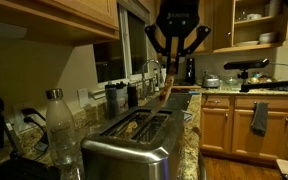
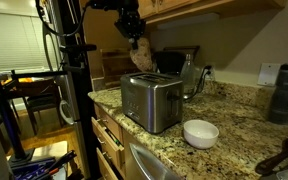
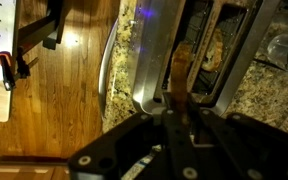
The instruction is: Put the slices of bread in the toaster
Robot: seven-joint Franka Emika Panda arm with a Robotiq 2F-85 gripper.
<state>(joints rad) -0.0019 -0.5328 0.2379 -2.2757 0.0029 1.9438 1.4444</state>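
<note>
Toaster, one: wide shiny stainless-steel toaster [image 2: 149,103] with two long dark slots running along its length. It stands on the speckled granite countertop [image 2: 239,112], near the front edge

Slices of bread, two counted:
- First, a flat golden-brown held slice [image 2: 141,57]. It hangs on edge with its broad faces upright and its long axis roughly vertical. The lower edge points down at the toaster top and is clear of it. In the wrist view it shows as a narrow strip in line with the slots
- Second, a mottled tan seated slice [image 3: 216,48], lying in one slot

Claw, one: black robot claw [image 2: 136,42], directly above the toaster, fingers closed narrow on the held slice's upper edge

Other: one round white bowl [image 2: 199,132] beside the toaster; one clear plastic bottle [image 1: 59,125]
</note>
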